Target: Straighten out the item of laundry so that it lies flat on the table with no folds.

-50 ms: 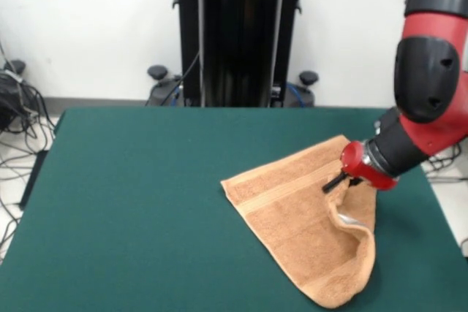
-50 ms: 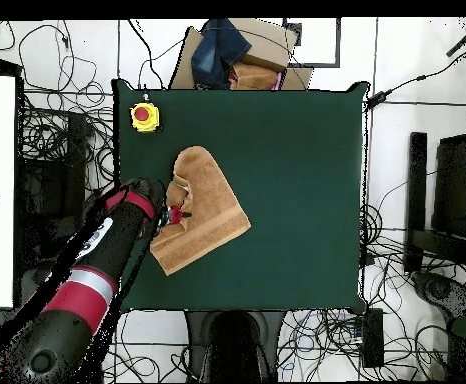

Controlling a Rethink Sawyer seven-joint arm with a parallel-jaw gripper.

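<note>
- Claw [image 1: 338, 181] down at the towel [image 1: 292, 217], its dark tip touching the cloth beside a raised fold; closed, whether grasping the cloth or empty, cannot tell.
- Red and black arm [image 1: 428, 93] behind the claw, slanting down over the towel's edge.
- Towel on the green surface [image 1: 139, 202], partly spread, one side bunched and folded over under the claw, a stripe band across the flat part.
- Towel toward one side of the surface, close to its long edge.
- Yellow box with a red button [image 2: 144, 116] on a corner of the surface, near the towel but apart from it.
</note>
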